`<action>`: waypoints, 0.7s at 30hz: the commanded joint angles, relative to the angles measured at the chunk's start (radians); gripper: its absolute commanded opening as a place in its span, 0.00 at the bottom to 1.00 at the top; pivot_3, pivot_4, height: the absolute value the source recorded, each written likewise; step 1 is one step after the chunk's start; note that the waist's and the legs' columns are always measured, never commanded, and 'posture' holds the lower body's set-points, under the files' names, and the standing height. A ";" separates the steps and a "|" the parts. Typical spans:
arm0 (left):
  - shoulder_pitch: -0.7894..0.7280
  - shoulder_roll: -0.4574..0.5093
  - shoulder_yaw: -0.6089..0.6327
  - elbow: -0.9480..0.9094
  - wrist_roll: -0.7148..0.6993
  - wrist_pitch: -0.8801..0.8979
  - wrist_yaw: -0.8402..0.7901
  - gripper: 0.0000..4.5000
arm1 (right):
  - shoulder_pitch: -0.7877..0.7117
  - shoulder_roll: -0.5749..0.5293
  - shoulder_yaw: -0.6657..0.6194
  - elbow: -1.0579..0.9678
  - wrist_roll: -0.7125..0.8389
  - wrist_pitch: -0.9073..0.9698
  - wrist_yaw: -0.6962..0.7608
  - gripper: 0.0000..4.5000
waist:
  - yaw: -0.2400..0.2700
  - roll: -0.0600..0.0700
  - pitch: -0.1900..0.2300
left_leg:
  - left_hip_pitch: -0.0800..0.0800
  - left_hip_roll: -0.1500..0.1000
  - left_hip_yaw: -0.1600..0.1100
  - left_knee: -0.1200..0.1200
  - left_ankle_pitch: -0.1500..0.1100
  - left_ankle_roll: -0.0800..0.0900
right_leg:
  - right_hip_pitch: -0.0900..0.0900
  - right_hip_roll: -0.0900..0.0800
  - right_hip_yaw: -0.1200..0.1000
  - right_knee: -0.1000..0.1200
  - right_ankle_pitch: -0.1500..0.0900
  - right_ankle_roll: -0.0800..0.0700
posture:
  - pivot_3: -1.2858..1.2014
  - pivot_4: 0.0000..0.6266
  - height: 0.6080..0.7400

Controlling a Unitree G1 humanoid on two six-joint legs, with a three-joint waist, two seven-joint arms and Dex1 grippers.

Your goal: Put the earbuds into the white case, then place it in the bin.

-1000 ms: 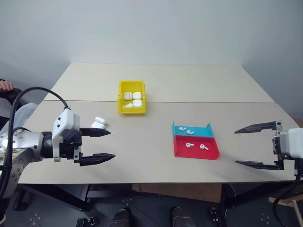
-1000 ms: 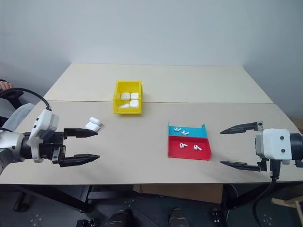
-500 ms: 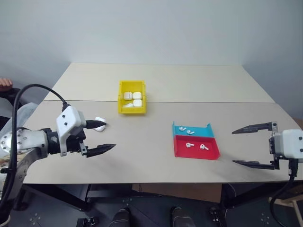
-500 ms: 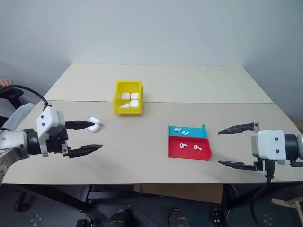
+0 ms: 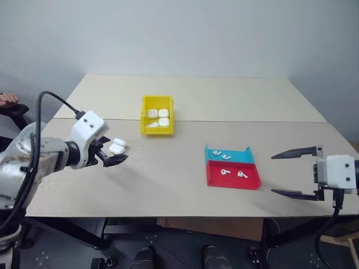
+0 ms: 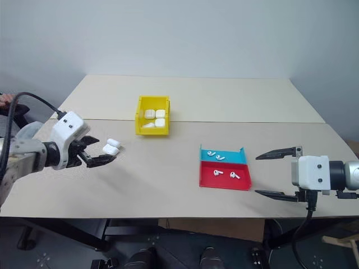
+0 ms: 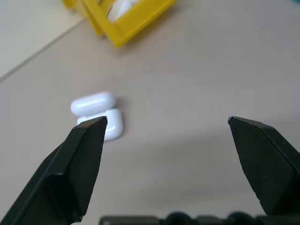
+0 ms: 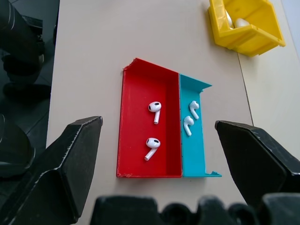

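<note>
The white case (image 5: pixel 117 147) lies on the table's left side with its lid flipped open. My left gripper (image 5: pixel 114 154) is open and tilted down just short of the case (image 7: pixel 98 115), which shows beside one finger (image 7: pixel 84 154). Two earbuds (image 8: pixel 154 108) lie in the red tray (image 8: pixel 136 154) and two earbuds (image 8: pixel 190 117) in the teal tray (image 8: pixel 201 140). My right gripper (image 5: pixel 273 174) hangs open to the right of both trays, with nothing between its fingers. The yellow bin (image 5: pixel 143 115) stands at mid-table, beyond the white case.
White cases lie inside the yellow bin. The red tray (image 5: pixel 251 183) and teal tray (image 5: pixel 245 155) sit side by side right of centre. A seam runs across the table beneath the bin. A person's hand (image 5: pixel 7 98) shows at the far left edge.
My left gripper has swung forward toward the white case and tipped downward, still open. The right gripper has stayed almost where it was. The case and trays have not moved.
</note>
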 commanded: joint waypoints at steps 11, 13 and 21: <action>-0.480 0.005 -0.441 0.479 0.241 0.042 -0.163 1.00 | -0.020 0.001 0.012 -0.013 -0.018 0.005 -0.064 0.99 | 0.018 -0.001 0.001 | 0.001 -0.001 -0.001 -0.001 0.000 0.000 | -0.001 0.000 0.001 0.013 0.000 0.000 | 0.52 0.24 1.00; -0.572 -0.044 -0.512 0.627 0.291 0.004 -0.228 1.00 | -0.025 0.000 0.024 -0.009 -0.021 0.006 -0.067 0.99 | 0.022 -0.001 0.001 | 0.001 -0.002 -0.001 -0.001 0.000 0.000 | -0.001 0.000 0.001 0.013 0.000 0.000 | 0.52 0.24 1.00; -0.817 -0.237 -0.704 1.148 0.505 -0.193 -0.476 1.00 | -0.072 -0.002 0.056 0.012 0.000 0.022 -0.065 0.99 | 0.039 -0.002 0.001 | -0.001 -0.002 -0.001 0.000 0.000 0.000 | -0.001 0.000 0.001 0.013 0.000 0.000 | 0.52 0.24 1.00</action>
